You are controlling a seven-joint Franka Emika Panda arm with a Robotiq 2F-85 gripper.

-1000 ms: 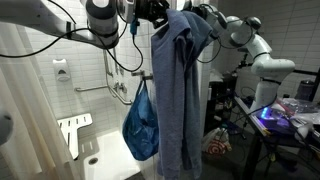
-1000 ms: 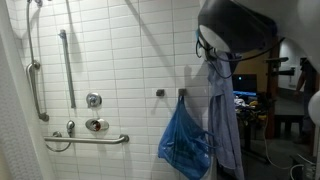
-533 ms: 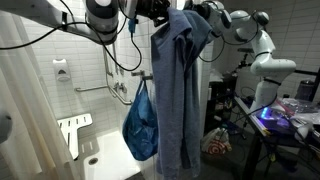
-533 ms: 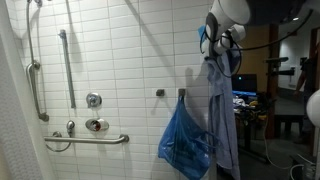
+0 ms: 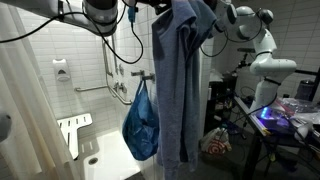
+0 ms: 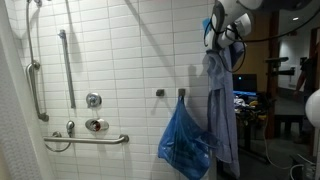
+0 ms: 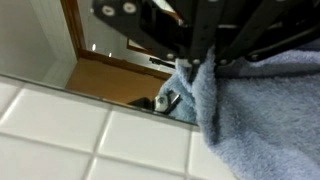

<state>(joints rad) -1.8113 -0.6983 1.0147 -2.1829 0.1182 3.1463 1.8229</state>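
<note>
One white tiled wall [image 6: 120,50] of a shower room takes most of the scene. In front of it hangs a long grey-blue garment [image 5: 178,90]. It is pinched only at its top edge, so its own weight pulls it straight down in loose folds, nearly to the floor. In both exterior views it is the tallest thing after the wall [image 6: 220,100].

Next in size is a blue plastic bag [image 6: 184,143], just beside the garment at its 9 o'clock. It hangs by its handles from a small hook [image 6: 181,93] at its 12 o'clock, and this is why it sags into a drop shape. I cannot tell if bag and cloth touch. Far at 9 o'clock from the bag there is a vertical grab bar [image 6: 66,65] fixed on the tiles, well apart from both.

The arm [image 5: 250,45] rises from its base at 3 o'clock and reaches high over the garment. The gripper [image 6: 222,30] is near the top edge of the frame and points roughly level. In the wrist view its jaws are pressed together on a bunch of the garment [image 7: 260,110], the gripper [image 7: 195,70] holding the fabric tight, with tiles below and a wooden door frame behind.
</note>
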